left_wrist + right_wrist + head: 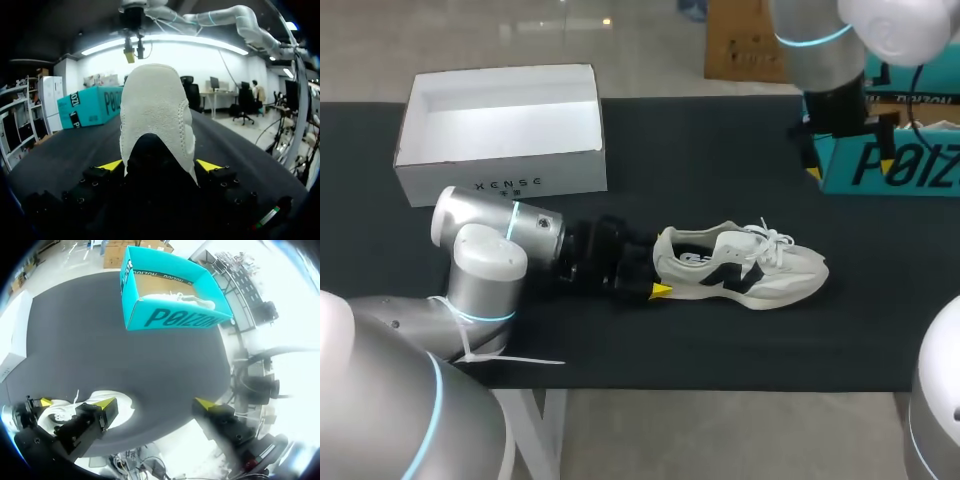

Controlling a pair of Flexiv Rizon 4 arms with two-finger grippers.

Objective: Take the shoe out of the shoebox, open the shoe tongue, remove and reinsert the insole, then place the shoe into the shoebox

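Left wrist view has the shoe (155,110) heel-on between the left gripper (160,167)'s yellow tips, one tip against each side of the heel, so I judge it clamped on the heel, though lightly and low down. From the head view the shoe lies on its sole in the middle of the table (720,160), toe pointing away from that arm and laces loose on top. The white shoebox (560,175) stands open and empty behind the left arm, well apart from the shoe. The right gripper (155,405) hangs high above the table's far right with its fingers wide apart and nothing between them, near the teal box (175,317). The shoe is out, so opening the tongue looks like the next step, and the hold is the weak point. The heel collar is soft and may fold rather than resist, and only the very back of a long shoe is held. A pull on the tongue or laces from the right arm could swing the toe sideways, tip the shoe on its side, or drag the heel out from the tips. The loose laces could also catch on a finger coming down
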